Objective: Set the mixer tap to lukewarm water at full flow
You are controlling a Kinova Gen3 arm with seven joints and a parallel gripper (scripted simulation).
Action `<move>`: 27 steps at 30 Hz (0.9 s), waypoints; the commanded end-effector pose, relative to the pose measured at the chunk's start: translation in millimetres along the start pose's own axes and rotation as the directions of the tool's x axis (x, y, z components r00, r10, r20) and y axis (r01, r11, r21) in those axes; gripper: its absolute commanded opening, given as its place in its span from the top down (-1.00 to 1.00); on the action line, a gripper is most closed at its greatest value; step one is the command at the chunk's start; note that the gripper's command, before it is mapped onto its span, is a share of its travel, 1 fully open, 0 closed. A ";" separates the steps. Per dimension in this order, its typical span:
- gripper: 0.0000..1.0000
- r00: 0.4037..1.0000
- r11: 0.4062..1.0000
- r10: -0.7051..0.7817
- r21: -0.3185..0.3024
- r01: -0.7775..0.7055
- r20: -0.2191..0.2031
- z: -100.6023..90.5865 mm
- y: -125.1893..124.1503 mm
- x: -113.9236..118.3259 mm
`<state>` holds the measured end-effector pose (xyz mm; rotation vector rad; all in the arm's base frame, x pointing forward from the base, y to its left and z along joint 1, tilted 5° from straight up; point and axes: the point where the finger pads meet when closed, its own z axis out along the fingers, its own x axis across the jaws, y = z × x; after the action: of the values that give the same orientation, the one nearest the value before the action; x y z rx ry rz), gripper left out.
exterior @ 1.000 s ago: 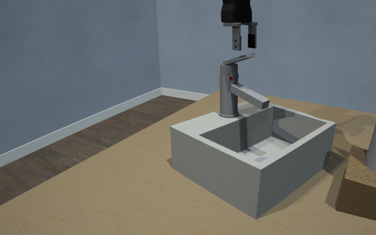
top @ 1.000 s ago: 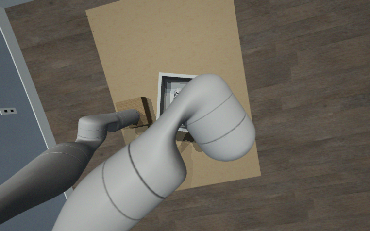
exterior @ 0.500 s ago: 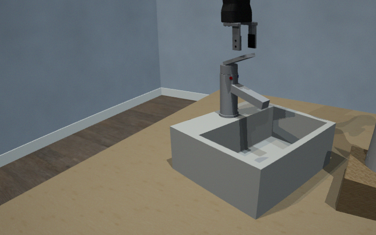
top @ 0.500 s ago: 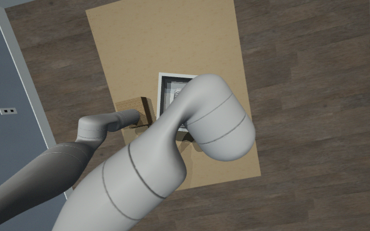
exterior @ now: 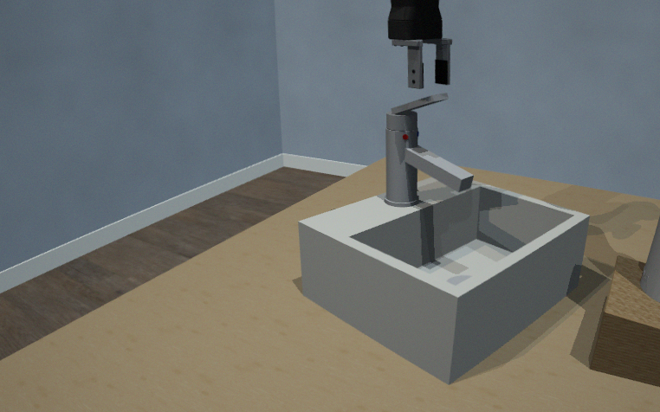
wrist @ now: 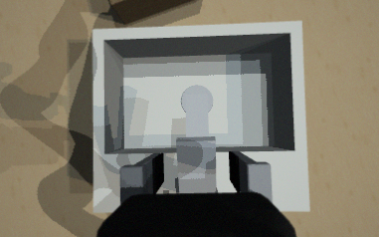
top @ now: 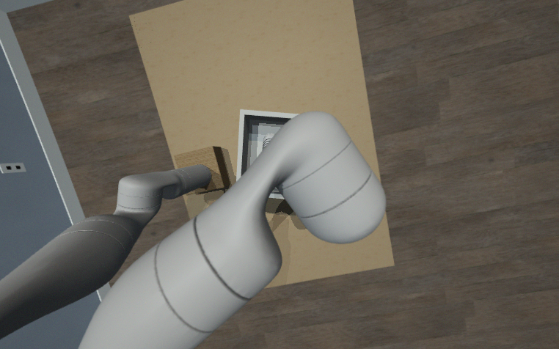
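The grey mixer tap [exterior: 399, 171] stands on the back ledge of the white sink [exterior: 339, 215] [wrist: 301, 179] [top: 240, 143]. Its lever [exterior: 421, 103] [wrist: 196, 171] points out over the spout [exterior: 437, 168] [wrist: 197, 125] and slopes upward; I cannot tell if it is at its upper stop. The red dot [exterior: 404, 137] faces the exterior view, and the blue dot [exterior: 417, 133] barely shows on the far side. My gripper [exterior: 429, 85] [wrist: 196, 166] is open and empty, pointing down just above the lever, one finger on either side of its line in the wrist view. The arm hides it in the top view.
The sink's raised walls surround the basin below the spout. A wooden block [exterior: 639, 332] [top: 194, 156] [wrist: 153, 9] carries the arm's base in front of the sink. The arm [top: 325, 173] bends over the sink and hides much of it. Shadows fall across the table [top: 273, 56] [exterior: 209, 327].
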<state>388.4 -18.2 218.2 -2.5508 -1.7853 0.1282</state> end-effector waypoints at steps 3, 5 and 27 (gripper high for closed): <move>-1.00 1.000 1.000 0.000 -0.002 0.000 0.000 -0.4 0.3 0.2; -1.00 1.000 1.000 0.000 -0.002 0.000 0.000 -0.3 0.3 0.2; -1.00 1.000 1.000 0.000 -0.002 0.000 0.000 13.7 0.3 0.2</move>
<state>388.4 -18.7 206.3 -2.5540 -1.7856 0.1242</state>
